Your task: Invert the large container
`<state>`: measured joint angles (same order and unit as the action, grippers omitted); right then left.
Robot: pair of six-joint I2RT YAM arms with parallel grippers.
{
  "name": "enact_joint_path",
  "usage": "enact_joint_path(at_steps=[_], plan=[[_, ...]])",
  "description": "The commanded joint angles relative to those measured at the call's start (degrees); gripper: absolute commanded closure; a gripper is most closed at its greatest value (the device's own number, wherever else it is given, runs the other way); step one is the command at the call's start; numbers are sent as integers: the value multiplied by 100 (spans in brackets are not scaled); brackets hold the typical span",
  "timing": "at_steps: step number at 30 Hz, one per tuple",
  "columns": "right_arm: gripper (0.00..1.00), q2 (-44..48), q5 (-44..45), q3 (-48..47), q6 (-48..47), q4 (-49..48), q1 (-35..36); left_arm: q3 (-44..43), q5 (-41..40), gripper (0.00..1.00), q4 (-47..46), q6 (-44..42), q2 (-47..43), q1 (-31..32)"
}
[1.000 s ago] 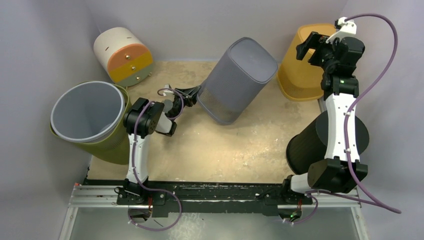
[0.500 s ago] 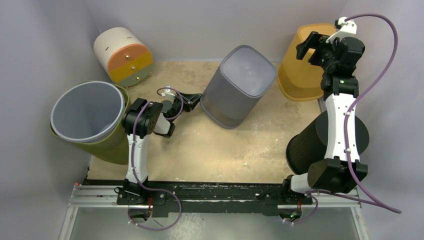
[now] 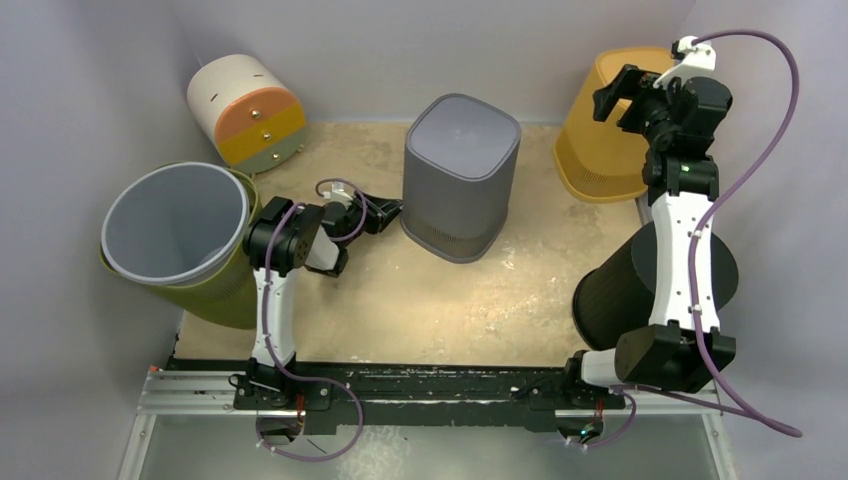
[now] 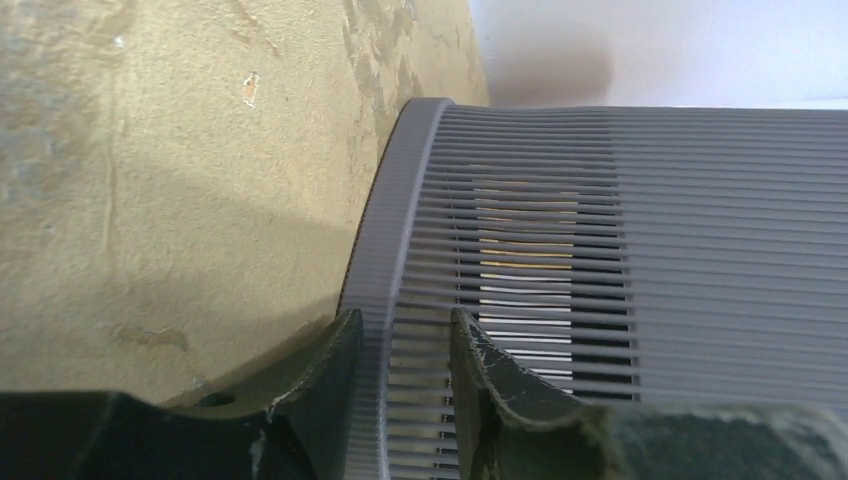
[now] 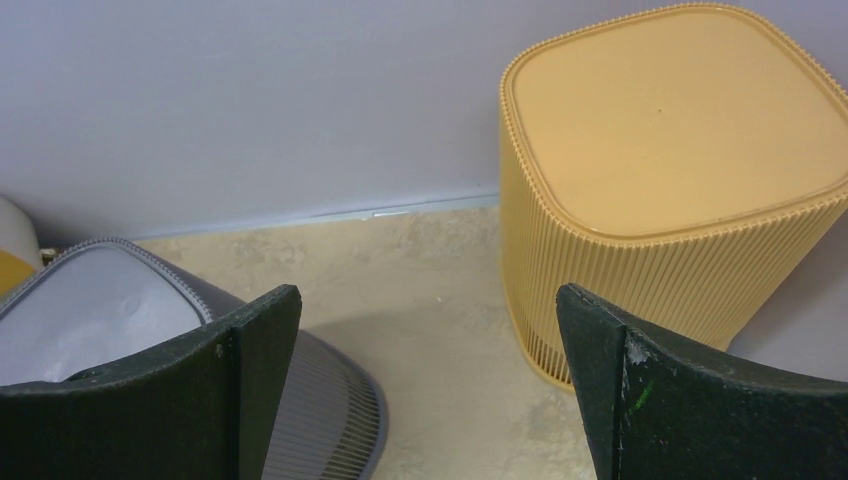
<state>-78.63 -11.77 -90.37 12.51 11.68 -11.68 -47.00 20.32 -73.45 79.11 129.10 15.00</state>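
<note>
The large container is a grey slatted basket (image 3: 460,175). It stands bottom-up on the table at centre back, rim down. My left gripper (image 3: 388,212) is low at its left side. In the left wrist view the basket's rim band (image 4: 385,250) runs between my two fingertips, and the left gripper (image 4: 405,340) has its jaws a narrow gap apart, not squeezing it. My right gripper (image 3: 622,92) is wide open and empty, raised at the back right. In the right wrist view the right gripper (image 5: 428,330) hangs above bare table, between the grey basket (image 5: 100,310) and a yellow basket.
A yellow basket (image 3: 595,140) stands bottom-up at the back right, also in the right wrist view (image 5: 680,120). A black bin (image 3: 615,285) stands beside the right arm. A grey bin inside an olive one (image 3: 175,225) is at the left. A white round drawer unit (image 3: 245,110) is at the back left.
The grey basket has swung from tilted on its rim down to standing flat, bottom-up, moving left. The left gripper stayed at its rim. The right arm has barely moved.
</note>
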Motion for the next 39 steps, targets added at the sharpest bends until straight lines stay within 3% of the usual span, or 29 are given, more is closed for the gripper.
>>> enact_joint_path(at_steps=[1, 8, 11, 16, 18, 22, 25, 31, 39], plan=[[0, 212, -150, 27, 20, -257, -27, -8, 94, 63, 345, -575, -393, -24], [0, 221, -178, 39, -24, -204, -27, -37, -459, 54, 2904, -1851, -1467, -33], [0, 225, -177, 99, -30, -217, -27, 84, -1104, 52, 4179, -2370, -2218, -25], [0, 226, -233, 202, -21, -272, -27, 407, -1853, 57, 6198, -3233, -3903, 73], [0, 211, -242, 229, 10, -302, -28, 648, -1800, 59, 6465, -3463, -4546, 312], [0, 194, -239, 311, 75, -378, -27, 1258, -1143, 56, 5817, -3543, -5434, 1173], [0, 193, -214, 336, 92, -400, -27, 1642, -1039, 54, 4962, -3242, -5479, 1684], [0, 88, -117, 19, 9, -256, -27, 1604, -960, 54, 3294, -2776, -4293, 1994], [0, 8, -46, -130, -9, -300, -27, 139, -1584, 54, 3113, -2992, -2594, 2128]])
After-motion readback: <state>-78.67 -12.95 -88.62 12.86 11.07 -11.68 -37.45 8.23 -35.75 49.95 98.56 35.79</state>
